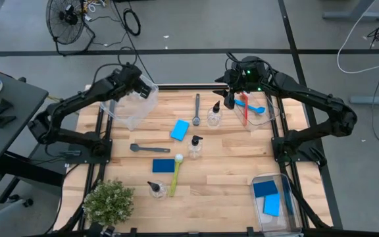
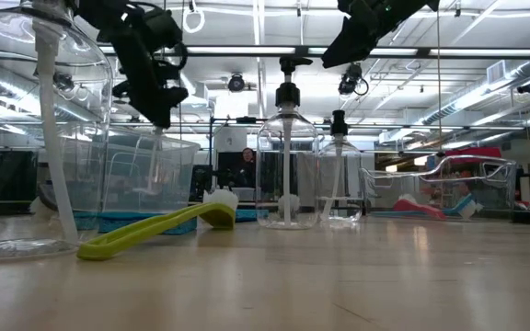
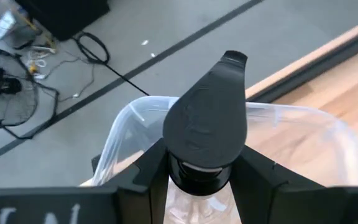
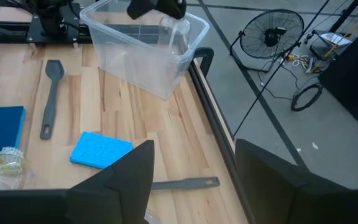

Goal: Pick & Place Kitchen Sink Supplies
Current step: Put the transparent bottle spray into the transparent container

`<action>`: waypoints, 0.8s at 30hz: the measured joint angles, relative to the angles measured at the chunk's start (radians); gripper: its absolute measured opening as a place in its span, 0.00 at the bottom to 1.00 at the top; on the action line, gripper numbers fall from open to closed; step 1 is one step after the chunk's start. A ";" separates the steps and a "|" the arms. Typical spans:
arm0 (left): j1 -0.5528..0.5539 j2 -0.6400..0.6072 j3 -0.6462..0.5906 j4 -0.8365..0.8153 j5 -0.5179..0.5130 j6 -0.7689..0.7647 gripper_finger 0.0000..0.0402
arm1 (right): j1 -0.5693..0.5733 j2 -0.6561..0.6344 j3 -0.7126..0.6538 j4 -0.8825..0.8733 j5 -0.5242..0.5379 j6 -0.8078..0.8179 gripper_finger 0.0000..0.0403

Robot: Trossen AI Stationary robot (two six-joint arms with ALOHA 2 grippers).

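Observation:
My left gripper [image 3: 202,158] is shut on a clear bottle with a black pump top [image 3: 207,118] and holds it over the clear bin [image 1: 127,108] at the table's far left corner. My right gripper [image 4: 194,180] is open and empty above the far edge, beside the far right bin [image 1: 263,112], which holds a red and a blue brush. On the table lie two grey brushes [image 1: 197,105] [image 1: 149,149], two blue sponges [image 1: 180,129] [image 1: 163,164] and a yellow-green brush [image 1: 176,174]. Three more bottles [image 1: 214,113] [image 1: 195,146] [image 1: 155,189] stand upright. My left gripper pinches the bottle at its neck [image 3: 197,177], just under the black pump top, with one finger [image 3: 148,180] on each side. The bottle is lifted clear, and its clear body [image 4: 178,28] hangs below the fingers over the bin's opening.
A third clear bin [image 1: 276,197] with blue sponges sits at the near right corner, and a bushy green potted plant [image 1: 108,201] at the near left corner. Bare wood lies between the right-hand bins and along the near edge.

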 joint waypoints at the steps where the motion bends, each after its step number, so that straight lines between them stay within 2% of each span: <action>1: 0.000 0.000 -0.016 0.017 -0.011 -0.001 0.35 | 0.000 0.000 0.000 0.000 0.000 0.000 0.56; 10: 0.004 0.000 -0.136 0.160 -0.010 -0.035 0.38 | 0.000 0.000 0.000 0.000 0.000 0.000 0.56; 16: 0.005 0.000 -0.150 0.185 -0.006 -0.027 0.43 | 0.000 0.000 0.000 0.000 0.000 0.000 0.56; 24: 0.005 0.000 -0.150 0.184 -0.040 -0.014 0.44 | 0.000 0.000 0.000 0.001 0.000 0.000 0.56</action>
